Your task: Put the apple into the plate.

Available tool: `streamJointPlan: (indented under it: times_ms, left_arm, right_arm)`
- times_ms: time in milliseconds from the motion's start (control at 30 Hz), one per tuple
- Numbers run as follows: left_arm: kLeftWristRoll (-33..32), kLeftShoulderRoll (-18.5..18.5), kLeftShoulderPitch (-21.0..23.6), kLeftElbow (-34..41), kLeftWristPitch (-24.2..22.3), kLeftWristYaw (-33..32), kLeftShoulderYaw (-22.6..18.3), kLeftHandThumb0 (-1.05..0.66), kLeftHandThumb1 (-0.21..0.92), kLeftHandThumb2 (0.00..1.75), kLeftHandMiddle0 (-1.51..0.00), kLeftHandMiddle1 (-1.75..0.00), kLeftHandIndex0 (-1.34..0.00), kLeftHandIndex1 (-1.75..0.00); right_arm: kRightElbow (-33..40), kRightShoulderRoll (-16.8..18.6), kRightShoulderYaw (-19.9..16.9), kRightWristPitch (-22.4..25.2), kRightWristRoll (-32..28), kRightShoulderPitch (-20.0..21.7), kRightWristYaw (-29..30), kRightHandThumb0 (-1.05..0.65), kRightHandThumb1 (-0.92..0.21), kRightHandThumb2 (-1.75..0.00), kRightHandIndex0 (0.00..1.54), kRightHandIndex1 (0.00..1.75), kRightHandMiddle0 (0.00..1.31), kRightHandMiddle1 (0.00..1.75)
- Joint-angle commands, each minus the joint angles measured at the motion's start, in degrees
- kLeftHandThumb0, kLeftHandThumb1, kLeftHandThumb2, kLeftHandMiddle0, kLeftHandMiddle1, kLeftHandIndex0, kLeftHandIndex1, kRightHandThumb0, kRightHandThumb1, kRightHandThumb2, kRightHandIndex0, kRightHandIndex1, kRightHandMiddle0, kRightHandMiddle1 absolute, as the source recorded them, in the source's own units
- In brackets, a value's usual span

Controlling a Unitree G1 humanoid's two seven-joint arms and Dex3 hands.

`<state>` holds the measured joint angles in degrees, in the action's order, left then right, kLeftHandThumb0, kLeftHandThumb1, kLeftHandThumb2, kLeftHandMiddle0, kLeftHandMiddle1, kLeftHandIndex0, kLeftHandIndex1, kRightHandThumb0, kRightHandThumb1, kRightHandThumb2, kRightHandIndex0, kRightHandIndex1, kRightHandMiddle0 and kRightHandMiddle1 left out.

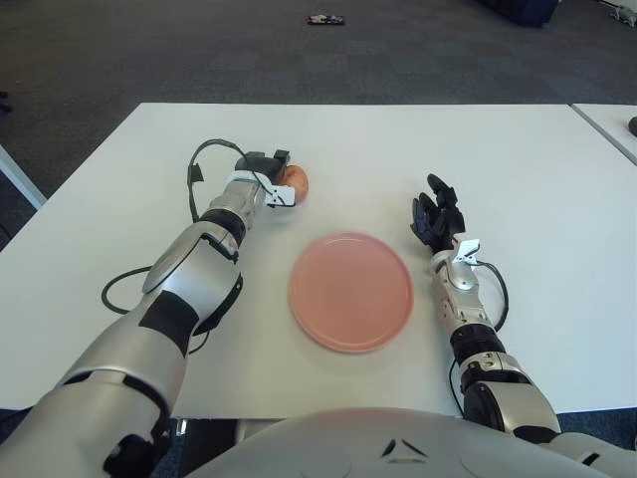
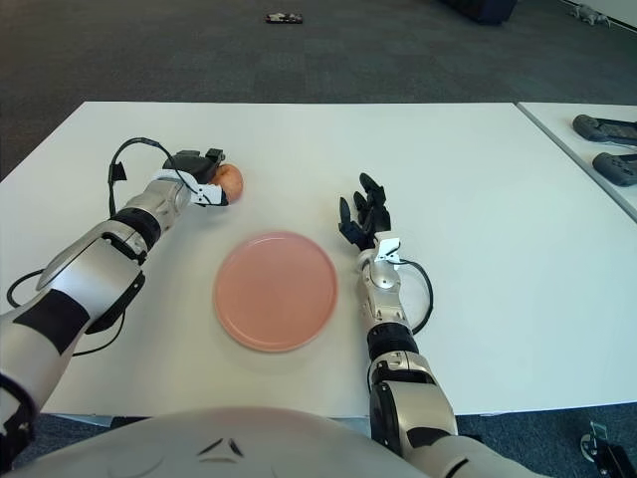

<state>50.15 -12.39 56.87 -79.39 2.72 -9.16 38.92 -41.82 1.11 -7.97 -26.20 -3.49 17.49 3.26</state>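
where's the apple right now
The apple sits on the white table, beyond the pink plate and toward the robot's left, with the left hand open against its left side.

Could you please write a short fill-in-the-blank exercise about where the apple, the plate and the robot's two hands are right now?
1. The apple lies on the white ____, not in the plate.
2. The ____ hand is against the apple.
3. The plate's colour is ____.
4. The right hand shows on the plate's ____ side.

Missing words: table; left; pink; right
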Motion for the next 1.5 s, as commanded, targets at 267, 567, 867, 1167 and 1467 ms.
streamJointPlan:
  times_ms: [267, 567, 867, 1167, 1467]
  left_arm:
    - [2.84, 0.13, -1.24, -0.51, -1.23, -0.33, 3.99, -0.91, 0.92, 0.45, -0.30, -0.06, 0.00, -0.64]
    - [3.57, 0.03, -1.77, -0.70, -1.75, -0.83, 5.63, -0.93, 0.92, 0.45, -0.33, -0.08, 0.00, -0.70]
    - [2.73, -0.24, -2.25, -0.68, -1.02, -1.39, 5.12, -0.90, 0.92, 0.40, -0.35, -0.10, 0.00, -0.79]
    - [1.71, -0.41, -2.60, -0.53, 0.19, -3.75, 4.16, -0.89, 0.92, 0.37, -0.37, -0.11, 0.00, -0.85]
    - [0.14, -0.15, -2.82, -0.36, 2.36, -6.34, 2.24, -0.90, 0.92, 0.34, -0.36, -0.11, 0.00, -0.87]
  right_arm:
    - [-1.12, 0.21, -0.65, 2.13, -0.42, -3.12, 0.41, -0.51, -0.76, -0.71, 0.21, 0.32, 0.00, 0.55]
    - [-0.70, 0.11, -0.80, 2.39, -0.72, -3.45, -0.13, -0.50, -0.76, -0.71, 0.20, 0.32, 0.00, 0.54]
    - [-0.03, 0.13, -0.91, 2.43, -0.94, -4.01, -0.67, -0.50, -0.75, -0.72, 0.20, 0.32, 0.00, 0.54]
    - [0.19, 0.02, -0.96, 2.74, -0.91, -4.14, -0.82, -0.49, -0.75, -0.72, 0.20, 0.32, 0.00, 0.52]
    - [-0.13, -0.16, -0.94, 2.70, -0.59, -3.96, -0.48, -0.51, -0.75, -0.73, 0.20, 0.33, 0.00, 0.55]
